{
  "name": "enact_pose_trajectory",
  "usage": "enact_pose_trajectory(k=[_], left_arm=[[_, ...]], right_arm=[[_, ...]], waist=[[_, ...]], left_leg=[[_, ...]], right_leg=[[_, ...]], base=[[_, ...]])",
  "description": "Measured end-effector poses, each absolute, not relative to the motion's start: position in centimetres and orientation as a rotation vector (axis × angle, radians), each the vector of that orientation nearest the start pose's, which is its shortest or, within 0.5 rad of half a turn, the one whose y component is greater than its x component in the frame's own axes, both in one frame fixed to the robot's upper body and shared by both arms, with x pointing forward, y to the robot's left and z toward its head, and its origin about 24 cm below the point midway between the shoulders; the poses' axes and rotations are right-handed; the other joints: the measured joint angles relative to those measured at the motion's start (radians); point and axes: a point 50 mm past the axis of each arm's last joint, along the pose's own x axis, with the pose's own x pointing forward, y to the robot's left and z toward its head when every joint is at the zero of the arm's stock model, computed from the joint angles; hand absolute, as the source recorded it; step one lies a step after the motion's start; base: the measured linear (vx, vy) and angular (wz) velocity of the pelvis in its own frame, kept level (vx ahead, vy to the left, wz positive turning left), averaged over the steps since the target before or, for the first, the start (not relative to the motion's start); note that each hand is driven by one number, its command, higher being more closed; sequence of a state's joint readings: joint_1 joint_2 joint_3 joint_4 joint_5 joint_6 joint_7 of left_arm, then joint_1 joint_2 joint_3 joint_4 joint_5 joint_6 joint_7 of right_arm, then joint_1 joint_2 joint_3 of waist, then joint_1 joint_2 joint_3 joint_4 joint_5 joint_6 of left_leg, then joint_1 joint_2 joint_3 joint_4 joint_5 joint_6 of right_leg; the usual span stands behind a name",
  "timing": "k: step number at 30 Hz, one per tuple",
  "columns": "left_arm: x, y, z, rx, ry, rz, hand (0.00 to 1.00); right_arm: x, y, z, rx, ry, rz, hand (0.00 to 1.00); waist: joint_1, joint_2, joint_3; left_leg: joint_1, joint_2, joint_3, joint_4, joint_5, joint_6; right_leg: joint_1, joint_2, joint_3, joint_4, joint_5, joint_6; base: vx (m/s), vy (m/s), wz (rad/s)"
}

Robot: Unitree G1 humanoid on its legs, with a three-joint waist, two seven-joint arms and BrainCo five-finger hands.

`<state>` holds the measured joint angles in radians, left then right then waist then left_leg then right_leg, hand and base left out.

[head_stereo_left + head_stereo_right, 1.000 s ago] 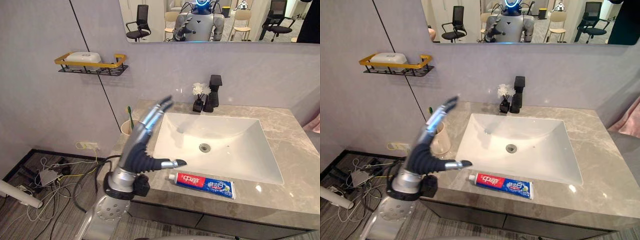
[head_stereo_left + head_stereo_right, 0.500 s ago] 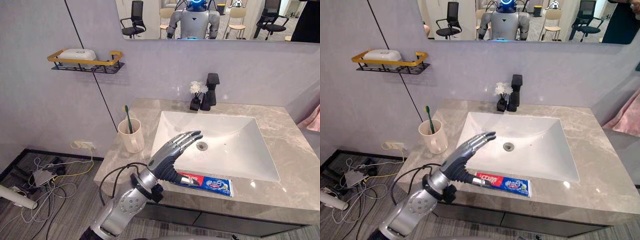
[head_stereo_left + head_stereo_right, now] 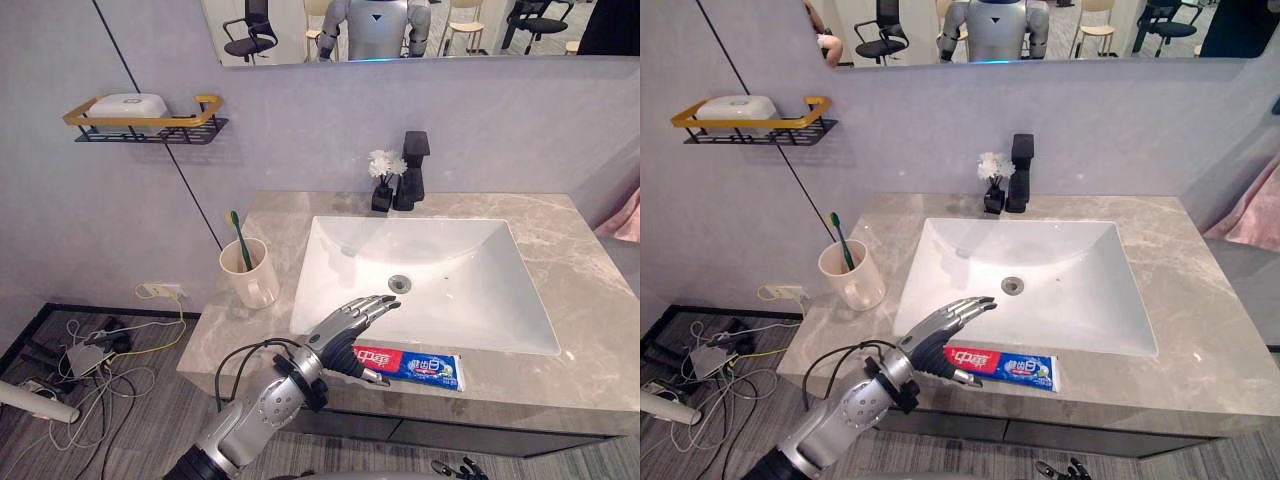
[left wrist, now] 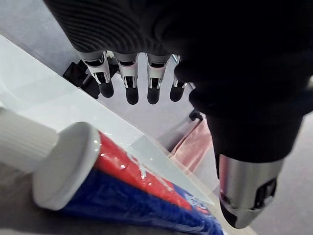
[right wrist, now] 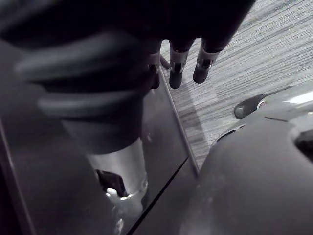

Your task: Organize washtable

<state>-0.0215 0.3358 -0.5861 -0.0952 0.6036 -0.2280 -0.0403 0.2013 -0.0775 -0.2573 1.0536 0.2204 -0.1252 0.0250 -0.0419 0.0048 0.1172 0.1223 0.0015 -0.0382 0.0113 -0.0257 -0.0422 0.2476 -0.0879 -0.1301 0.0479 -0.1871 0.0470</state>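
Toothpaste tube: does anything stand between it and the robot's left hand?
Nothing visible does. The open left hand hangs just over the capped end of the toothpaste tube, which lies on the counter at its front edge. The right hand hangs idle above the floor.

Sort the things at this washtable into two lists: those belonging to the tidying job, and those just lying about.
Job: toothpaste tube, beside the open left hand; cup; toothbrush standing in it.
Lying about: soap on the wall shelf; flowers; tap.
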Motion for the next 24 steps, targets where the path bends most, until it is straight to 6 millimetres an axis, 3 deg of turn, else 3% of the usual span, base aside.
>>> enact_pose_trajectory(k=[24], left_arm=[[22.2, 6.4, 3.7, 0.955, -0.353, -0.731, 0.00]], right_arm=[[5.6, -22.3, -16.1, 0.207, 1.064, -0.434, 0.00]], waist=[[-0.029, 0.023, 0.029]], left_leg=[[0.019, 0.001, 0.015, -0.007, 0.000, 0.000]], right_leg=[[0.009, -0.001, 0.018, -0.001, 0.004, 0.003]], base=[[-0.01, -0.003, -0.01]])
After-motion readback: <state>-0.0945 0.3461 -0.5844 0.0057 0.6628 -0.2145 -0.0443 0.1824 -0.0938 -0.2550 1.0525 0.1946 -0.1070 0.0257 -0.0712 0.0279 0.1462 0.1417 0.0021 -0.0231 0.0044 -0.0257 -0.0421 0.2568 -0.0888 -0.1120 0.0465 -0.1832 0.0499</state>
